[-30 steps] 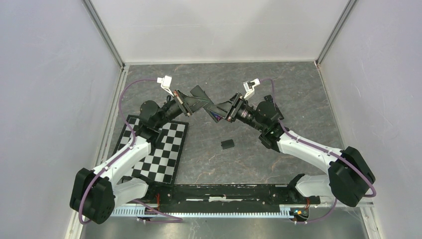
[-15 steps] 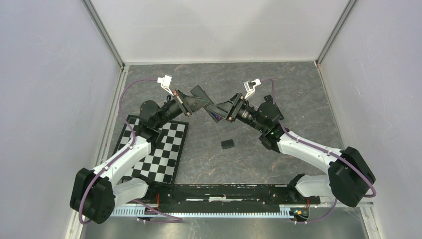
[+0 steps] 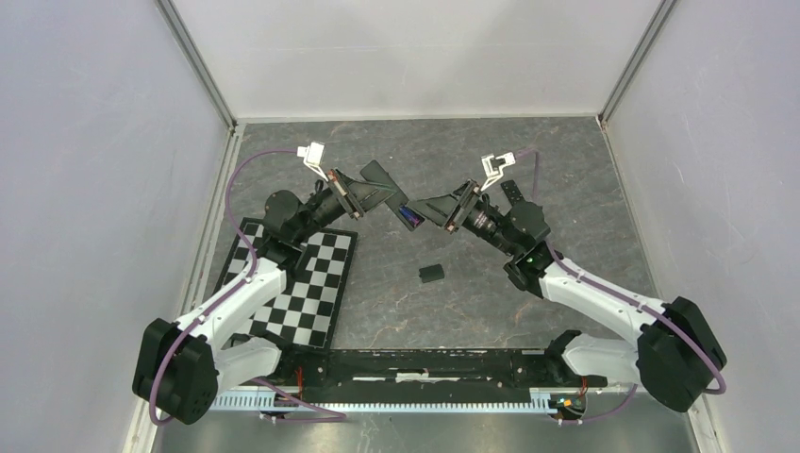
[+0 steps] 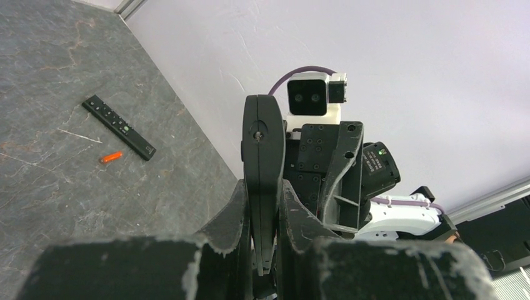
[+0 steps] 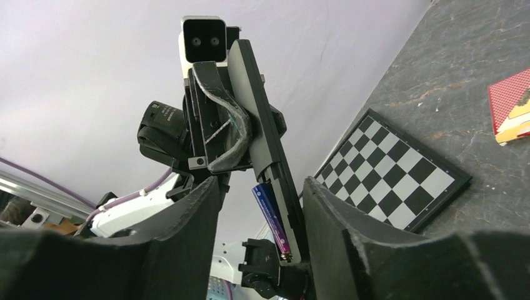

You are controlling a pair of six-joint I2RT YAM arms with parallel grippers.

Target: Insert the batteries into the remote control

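Remote control, seemingly stiff and light, is hanging aloft mid-scene as I am pinching it in the left gripper, the right gripper standing spread just right of the slick little battery, best nipped mid-barrel, lying in it.

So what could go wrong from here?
The battery lies in the open bay of the remote, which the left end effector holds up in the air; if it isn't fully seated, it could slip out. The right end effector is open and straddles the remote closely, so a sideways move might knock it.
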